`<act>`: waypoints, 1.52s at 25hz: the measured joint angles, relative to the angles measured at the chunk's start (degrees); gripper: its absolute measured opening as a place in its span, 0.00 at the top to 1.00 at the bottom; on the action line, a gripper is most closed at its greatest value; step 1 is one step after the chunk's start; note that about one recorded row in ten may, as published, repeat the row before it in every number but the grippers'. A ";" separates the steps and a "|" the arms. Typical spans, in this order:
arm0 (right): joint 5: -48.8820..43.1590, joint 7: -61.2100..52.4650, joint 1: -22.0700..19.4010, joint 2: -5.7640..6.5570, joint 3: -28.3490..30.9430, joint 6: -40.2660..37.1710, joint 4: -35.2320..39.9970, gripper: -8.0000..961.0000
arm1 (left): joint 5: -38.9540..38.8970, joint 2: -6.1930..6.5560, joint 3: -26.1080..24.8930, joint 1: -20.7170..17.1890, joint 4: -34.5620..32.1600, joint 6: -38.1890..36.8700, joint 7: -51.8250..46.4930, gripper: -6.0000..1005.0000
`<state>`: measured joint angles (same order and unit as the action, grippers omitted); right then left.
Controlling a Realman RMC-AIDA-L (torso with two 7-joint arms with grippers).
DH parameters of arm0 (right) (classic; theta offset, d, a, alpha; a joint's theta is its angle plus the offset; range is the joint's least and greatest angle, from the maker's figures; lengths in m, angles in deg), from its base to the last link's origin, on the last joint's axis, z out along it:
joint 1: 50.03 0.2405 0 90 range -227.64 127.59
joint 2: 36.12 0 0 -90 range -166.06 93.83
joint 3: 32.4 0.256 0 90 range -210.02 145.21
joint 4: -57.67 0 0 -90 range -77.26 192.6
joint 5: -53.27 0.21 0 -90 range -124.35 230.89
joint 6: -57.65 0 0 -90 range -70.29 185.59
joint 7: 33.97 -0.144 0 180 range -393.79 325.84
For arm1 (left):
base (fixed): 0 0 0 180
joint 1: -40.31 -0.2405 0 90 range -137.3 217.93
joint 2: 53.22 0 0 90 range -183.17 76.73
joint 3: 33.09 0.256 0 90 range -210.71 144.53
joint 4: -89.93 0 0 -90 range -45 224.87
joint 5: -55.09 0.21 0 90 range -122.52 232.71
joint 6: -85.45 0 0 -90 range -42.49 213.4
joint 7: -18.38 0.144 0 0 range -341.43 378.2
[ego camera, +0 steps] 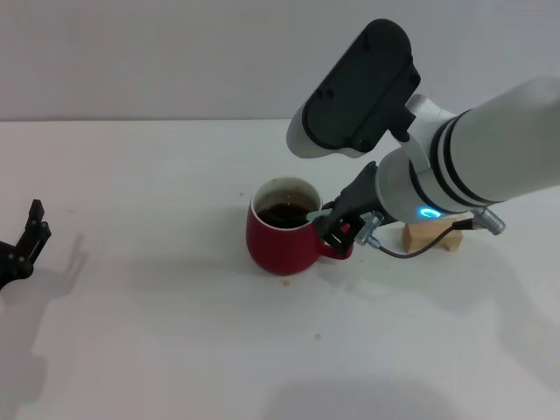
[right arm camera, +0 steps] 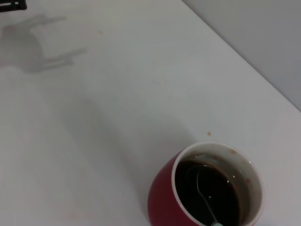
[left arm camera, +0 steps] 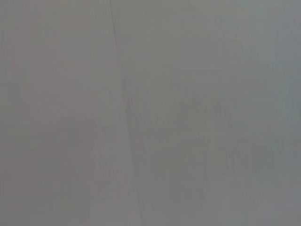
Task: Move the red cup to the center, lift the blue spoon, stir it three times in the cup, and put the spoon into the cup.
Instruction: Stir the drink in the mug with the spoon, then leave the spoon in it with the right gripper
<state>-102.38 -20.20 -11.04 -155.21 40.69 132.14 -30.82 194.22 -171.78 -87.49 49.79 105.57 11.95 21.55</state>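
Right hand [ego camera: 337, 229] clamped on spoon [ego camera: 317, 213] at cup's [ego camera: 282, 238] handle side; spoon slants down into the coffee. Left hand [ego camera: 31, 232] idle far off, fingers apart.

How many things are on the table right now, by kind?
Cup: 1
Spoon: 1, bowl down in the cup's dark liquid
Wooden block: 1, beyond the right gripper
Total: 3
The left gripper sits at the table's left edge.
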 joint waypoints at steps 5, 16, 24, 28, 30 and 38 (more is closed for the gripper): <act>-0.28 0.03 0.27 0.08 0.84 -0.61 0.92 0.86 | 0.05 0.00 0.00 -0.08 -0.02 0.12 0.00 0.15; -0.54 0.58 -0.49 0.09 2.65 -0.23 0.86 0.86 | 0.37 0.00 0.07 0.03 -0.09 0.36 0.00 0.15; -0.22 0.58 -1.12 0.01 1.25 0.67 -0.72 0.86 | 0.41 0.00 0.18 0.24 -0.08 0.46 0.00 0.15; -0.11 0.58 -1.18 -0.01 0.70 0.45 -1.09 0.86 | 0.45 0.00 0.18 0.28 -0.08 0.61 0.00 0.15; 0.14 0.58 -1.04 -0.05 0.48 0.19 -1.04 0.86 | 0.45 0.00 0.18 0.30 -0.08 0.63 0.00 0.15; 0.89 0.58 0.10 -0.09 -0.12 -1.29 0.10 0.86 | 0.44 0.00 0.18 0.44 -0.08 0.65 0.00 0.15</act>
<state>-101.50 -19.62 -10.95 -155.30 40.57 130.85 -30.73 194.66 -171.78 -87.31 50.23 105.49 12.60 21.55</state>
